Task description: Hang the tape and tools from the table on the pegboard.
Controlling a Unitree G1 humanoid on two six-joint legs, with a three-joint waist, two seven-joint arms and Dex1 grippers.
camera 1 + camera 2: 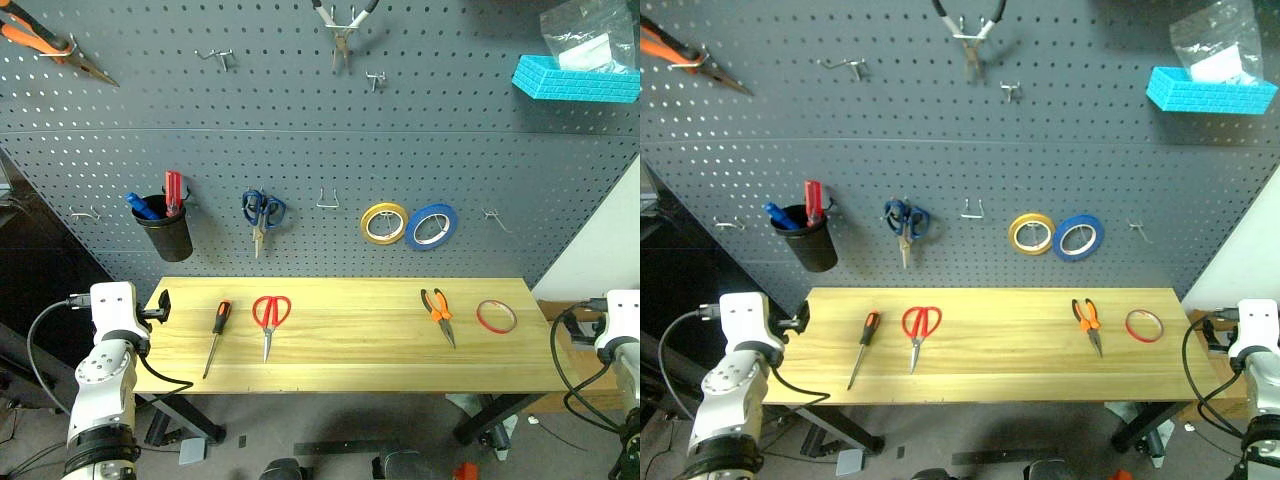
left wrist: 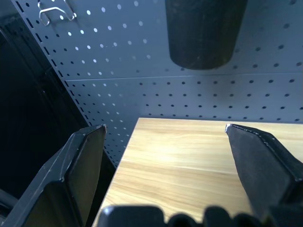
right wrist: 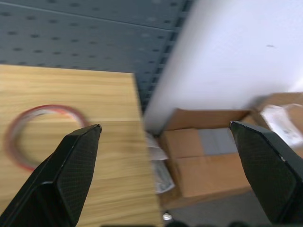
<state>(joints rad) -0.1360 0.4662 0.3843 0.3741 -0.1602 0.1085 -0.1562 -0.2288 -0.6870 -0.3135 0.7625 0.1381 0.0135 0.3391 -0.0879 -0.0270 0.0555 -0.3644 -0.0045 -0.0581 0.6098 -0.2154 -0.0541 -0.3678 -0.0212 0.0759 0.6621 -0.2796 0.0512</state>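
Note:
On the light wooden table [image 1: 350, 345], from left to right, lie a black-and-red screwdriver [image 1: 217, 335], red-handled scissors [image 1: 270, 318], orange-and-black pliers [image 1: 438, 312] and a thin red ring of tape [image 1: 497, 302]. Behind it rises the dark grey pegboard [image 1: 300, 150]. My left gripper [image 2: 165, 127] hovers open at the table's left end, facing the board, with nothing between its fingers. At the table's right end my right gripper [image 3: 165, 125] is open and empty, with the tape [image 3: 47, 108] just to its left.
The board holds a black cup of pens [image 1: 165, 230], blue scissors [image 1: 262, 212], a yellow roll [image 1: 383, 222], a blue roll [image 1: 432, 226], silver pliers [image 1: 340, 30], long orange pliers [image 1: 50, 42], a blue basket [image 1: 575, 78] and bare hooks [image 1: 327, 200]. Cardboard boxes [image 3: 213, 161] lie beyond the table's right end.

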